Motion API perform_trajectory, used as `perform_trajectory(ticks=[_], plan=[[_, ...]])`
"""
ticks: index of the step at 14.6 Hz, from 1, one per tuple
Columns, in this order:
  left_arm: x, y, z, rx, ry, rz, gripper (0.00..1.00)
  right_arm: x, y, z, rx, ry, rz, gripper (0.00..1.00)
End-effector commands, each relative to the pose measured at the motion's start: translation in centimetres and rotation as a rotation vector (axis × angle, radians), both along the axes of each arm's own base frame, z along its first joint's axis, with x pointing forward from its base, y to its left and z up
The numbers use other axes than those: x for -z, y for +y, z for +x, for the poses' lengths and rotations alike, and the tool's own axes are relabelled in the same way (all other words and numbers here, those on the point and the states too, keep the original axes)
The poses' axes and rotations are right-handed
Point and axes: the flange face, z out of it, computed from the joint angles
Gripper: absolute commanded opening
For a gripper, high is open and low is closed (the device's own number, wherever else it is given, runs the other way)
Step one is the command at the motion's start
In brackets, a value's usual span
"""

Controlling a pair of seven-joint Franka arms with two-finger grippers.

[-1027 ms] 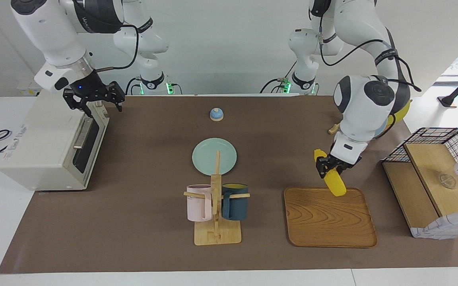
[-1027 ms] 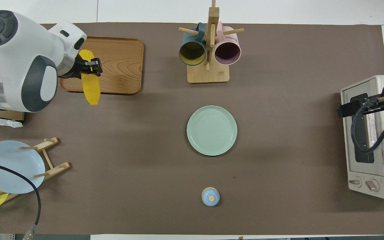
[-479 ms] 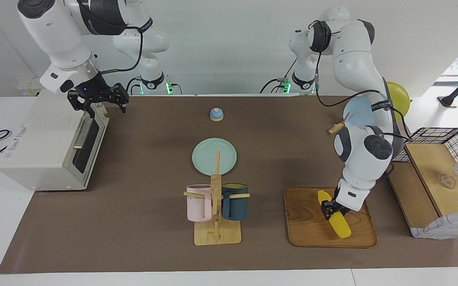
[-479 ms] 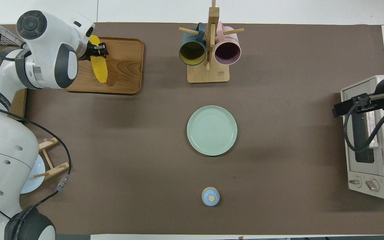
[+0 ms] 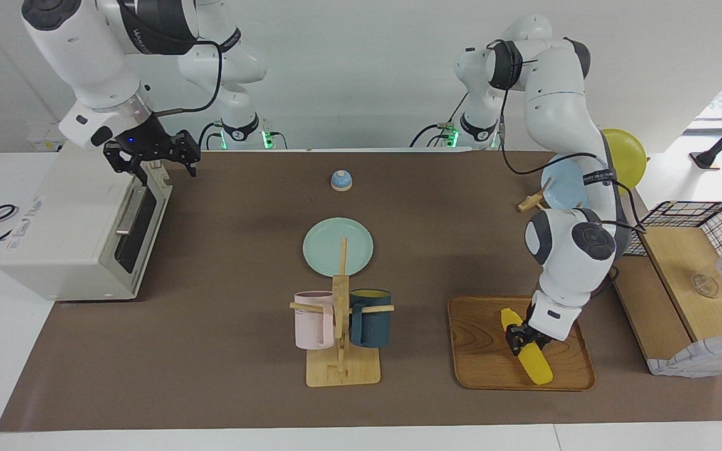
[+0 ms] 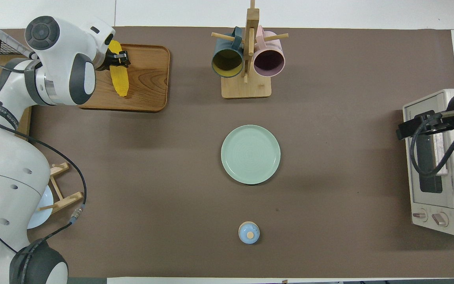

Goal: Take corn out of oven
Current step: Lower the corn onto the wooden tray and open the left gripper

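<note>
Your left gripper point(image 5: 522, 339) is clenched on the corn point(image 5: 527, 347), low in the right of the facing frame; the cob lies slantwise on the wooden tray point(image 5: 485, 363), its lower end touching the wood. Your right gripper point(image 5: 151, 156) hangs spread wide and empty at the upper left, over the top front edge of the oven point(image 5: 66, 232), whose door is up. A green plate point(image 5: 329, 241) sits mid-frame

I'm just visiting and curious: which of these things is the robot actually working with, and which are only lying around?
In use:
- corn, gripped by the left gripper on the wooden tray
- oven, right gripper open over it

Lying about:
- green plate
- mug rack
- wire basket shelf
</note>
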Motion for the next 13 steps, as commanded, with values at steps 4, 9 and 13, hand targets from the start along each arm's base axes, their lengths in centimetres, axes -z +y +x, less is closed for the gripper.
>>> perform_trajectory(ticks=[4,9,13], plan=[[-2.0,0.6,0.3,0.01,-0.006,-0.014,1.0,-0.5,0.7,0.0,0.003,0.003,-0.009,1.0],[-9.9,2.3,-2.4,-0.004,0.069,-0.007,1.0,-0.7,0.3,0.1,0.007,-0.006,-0.011,1.0],[-18.1,4.0,-7.1,-0.012,0.153,0.003,1.0,-0.7,0.6,0.1,0.003,-0.006,-0.011,1.0]])
